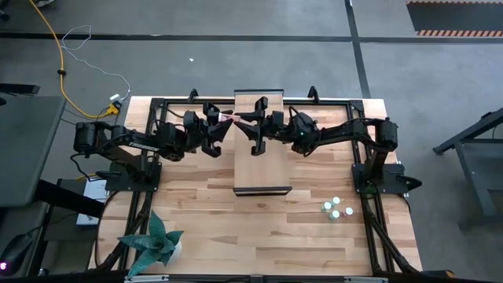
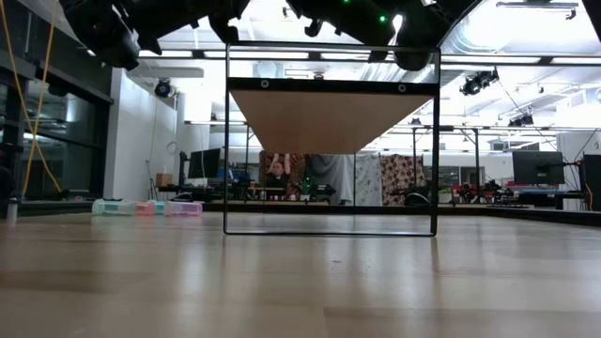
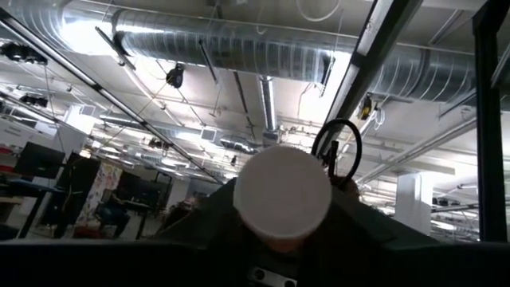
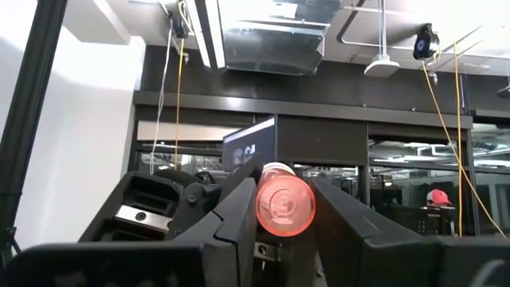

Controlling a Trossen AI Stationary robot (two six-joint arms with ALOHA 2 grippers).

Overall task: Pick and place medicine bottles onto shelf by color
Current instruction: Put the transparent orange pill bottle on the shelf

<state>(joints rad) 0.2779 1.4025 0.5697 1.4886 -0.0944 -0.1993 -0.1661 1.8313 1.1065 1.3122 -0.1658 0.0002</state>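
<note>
A pink medicine bottle [image 1: 229,118] lies level in the air between my two grippers, above the far left part of the shelf [image 1: 262,157]. My left gripper [image 1: 221,123] comes at it from the table's left and my right gripper [image 1: 248,120] from the right. The bottle's white cap [image 3: 283,191] faces the left wrist camera and its pink base [image 4: 284,206] faces the right wrist camera. Four bottles [image 1: 335,207] stand on the table by the right arm's base. In the low view the shelf [image 2: 329,122] shows as a raised board in a dark frame. My left gripper is shut on the bottle's cap end [image 3: 283,191], coming level from the table's left. The cap hides the place of contact. The bottle is lifted clear and lies level. My right gripper pinches the bottle's base end [image 4: 284,206] between its two fingers [image 4: 239,219], one on each side. It comes level from the table's right, with the fingers along the bottle. The bottle is clear of shelf and table.
A green plant [image 1: 153,244] stands at the table's near left corner. The arms' dark frames [image 1: 369,169] stand at both sides of the shelf. Bare wood table [image 1: 259,228] lies near of the shelf.
</note>
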